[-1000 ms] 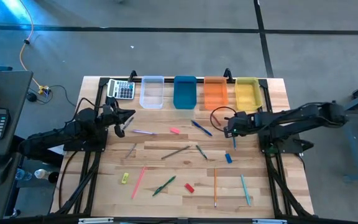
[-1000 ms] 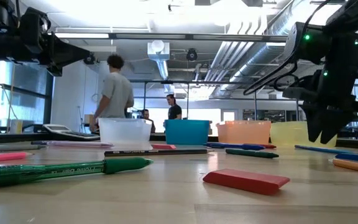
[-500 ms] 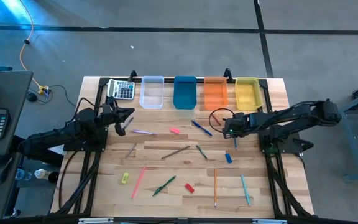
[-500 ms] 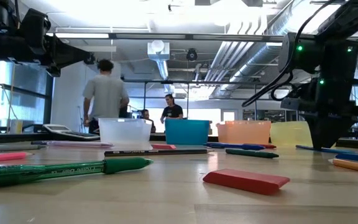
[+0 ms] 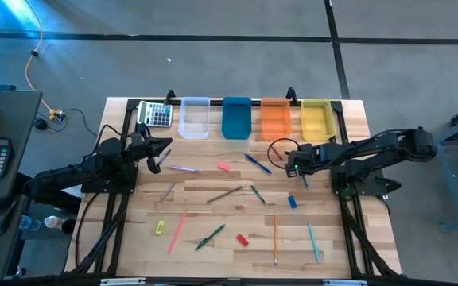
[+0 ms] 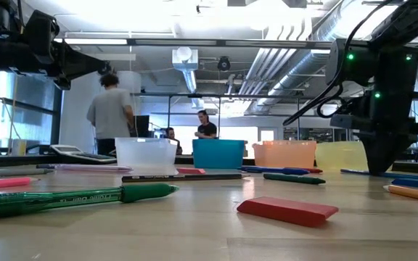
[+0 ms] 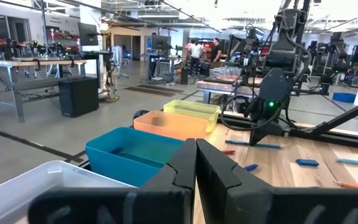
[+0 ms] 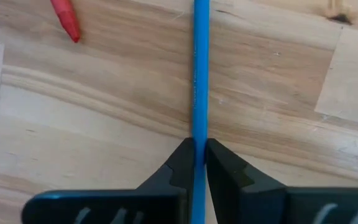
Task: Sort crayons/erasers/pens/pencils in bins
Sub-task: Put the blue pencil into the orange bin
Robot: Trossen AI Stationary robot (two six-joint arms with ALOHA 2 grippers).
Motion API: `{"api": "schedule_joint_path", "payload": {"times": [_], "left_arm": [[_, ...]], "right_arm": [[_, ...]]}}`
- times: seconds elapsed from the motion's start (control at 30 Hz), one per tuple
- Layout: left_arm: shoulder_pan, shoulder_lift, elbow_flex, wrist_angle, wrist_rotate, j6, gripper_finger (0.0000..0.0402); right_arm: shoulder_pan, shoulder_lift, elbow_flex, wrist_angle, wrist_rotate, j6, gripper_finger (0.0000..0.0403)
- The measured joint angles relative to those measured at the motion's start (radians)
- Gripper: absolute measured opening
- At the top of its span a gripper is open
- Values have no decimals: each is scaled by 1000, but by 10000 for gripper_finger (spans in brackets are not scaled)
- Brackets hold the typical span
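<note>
Four bins are lined up at the far edge of the worktop (image 5: 356,230): a clear bin (image 5: 195,117), a blue bin (image 5: 236,117), an orange bin (image 5: 274,118) and a yellow bin (image 5: 316,118). One grey calculator (image 5: 155,114) is set just beside the clear bin, near the far left corner. Four erasers are seen: a pink eraser (image 5: 223,167) near the middle, a blue eraser (image 5: 292,202) toward the right side, a yellow eraser (image 5: 160,228) and a red eraser (image 5: 242,238) nearer the front edge. Many thin sticks are spread over the wood. On the green pen (image 6: 71,196) some white writing is printed, but it cannot be read for sure. The right gripper (image 8: 199,152) is held low at the worktop, just in front of the yellow bin, and its fingers are pinched on a thin blue stick (image 8: 200,74). The stick's long side runs from the far edge toward the front edge, a bit slanted. The left gripper (image 7: 195,163) is kept near the left edge, above the wood, with its fingers pressed together and nothing between them.
</note>
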Motion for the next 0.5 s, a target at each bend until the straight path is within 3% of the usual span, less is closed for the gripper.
{"api": "schedule_joint_path", "payload": {"times": [0.3,0.5], "left_arm": [[0,0,0,0,0,-1,0],[0,0,0,-1,-2,-2,0]], "right_arm": [[1,-5,132,-66,-106,-122,21],[0,-5,238,-47,-95,-222,21]]}}
